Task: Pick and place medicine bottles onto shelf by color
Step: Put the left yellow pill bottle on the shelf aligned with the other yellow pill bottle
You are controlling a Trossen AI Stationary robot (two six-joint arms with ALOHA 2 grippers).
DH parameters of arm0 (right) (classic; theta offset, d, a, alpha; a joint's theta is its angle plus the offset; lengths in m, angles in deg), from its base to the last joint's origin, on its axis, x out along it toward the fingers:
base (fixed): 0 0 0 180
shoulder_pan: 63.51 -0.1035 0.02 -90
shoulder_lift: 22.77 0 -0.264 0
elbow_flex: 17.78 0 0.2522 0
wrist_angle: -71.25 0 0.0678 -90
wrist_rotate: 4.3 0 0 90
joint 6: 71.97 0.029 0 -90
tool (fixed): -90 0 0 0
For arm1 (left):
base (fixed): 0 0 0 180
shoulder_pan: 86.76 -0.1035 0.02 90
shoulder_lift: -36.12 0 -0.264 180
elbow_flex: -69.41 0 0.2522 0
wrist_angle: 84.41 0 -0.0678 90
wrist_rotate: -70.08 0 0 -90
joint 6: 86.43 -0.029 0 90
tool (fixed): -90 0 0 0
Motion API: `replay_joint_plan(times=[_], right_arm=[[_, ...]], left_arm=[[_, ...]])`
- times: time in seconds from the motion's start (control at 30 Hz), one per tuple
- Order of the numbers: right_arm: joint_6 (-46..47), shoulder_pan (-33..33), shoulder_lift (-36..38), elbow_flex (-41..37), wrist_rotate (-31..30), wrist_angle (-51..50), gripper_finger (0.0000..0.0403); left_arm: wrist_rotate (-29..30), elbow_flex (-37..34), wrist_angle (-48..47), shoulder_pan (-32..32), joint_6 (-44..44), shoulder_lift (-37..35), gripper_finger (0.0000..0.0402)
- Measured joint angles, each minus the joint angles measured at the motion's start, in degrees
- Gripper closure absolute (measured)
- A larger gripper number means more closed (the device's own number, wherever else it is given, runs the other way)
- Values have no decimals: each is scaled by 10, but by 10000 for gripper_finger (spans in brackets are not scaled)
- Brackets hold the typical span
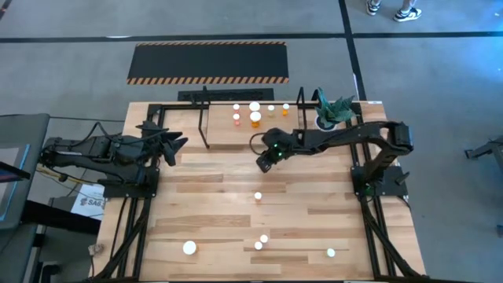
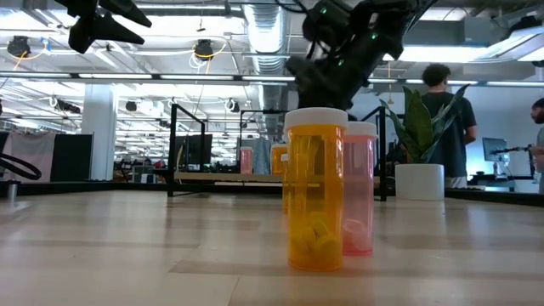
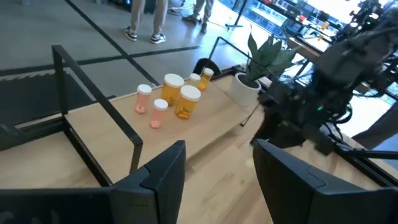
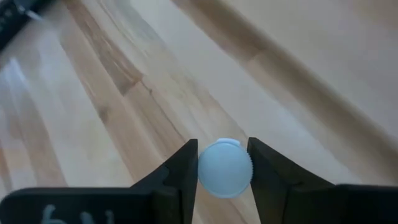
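Just in front of the shelf (image 1: 236, 134), a white-capped bottle (image 4: 224, 168) is clamped between the right gripper (image 4: 222, 163) fingers; left gripper (image 3: 217, 165) is parked open at the table's left edge.

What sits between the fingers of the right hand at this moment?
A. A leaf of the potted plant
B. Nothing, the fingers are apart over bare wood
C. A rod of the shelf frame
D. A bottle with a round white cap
D: in the right wrist view the right hand has its two dark fingers pressed on either side of a white-capped bottle above the wooden table.
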Motion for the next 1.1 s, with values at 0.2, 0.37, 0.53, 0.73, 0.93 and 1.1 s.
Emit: replay_joint_plan(times=[0.2, 0.37, 0.53, 0.73, 0.93, 1.1], right_arm=[[-39, 35, 68, 0, -6, -41, 263], [-70, 74, 86, 0, -32, -60, 257], [-77, 114, 69, 1, -33, -61, 260], [-121, 145, 37, 0, -41, -59, 258], [-116, 162, 30, 0, -49, -33, 261], [-86, 172, 32, 0, -68, 4, 258]], left_arm=[[37, 0, 0, 0, 0, 0, 228], [56, 0, 1, 0, 2, 0, 228], [86, 0, 1, 0, 22, 0, 228], [105, 0, 1, 0, 26, 0, 228], [107, 0, 1, 0, 8, 0, 228], [107, 0, 1, 0, -18, 0, 228]])
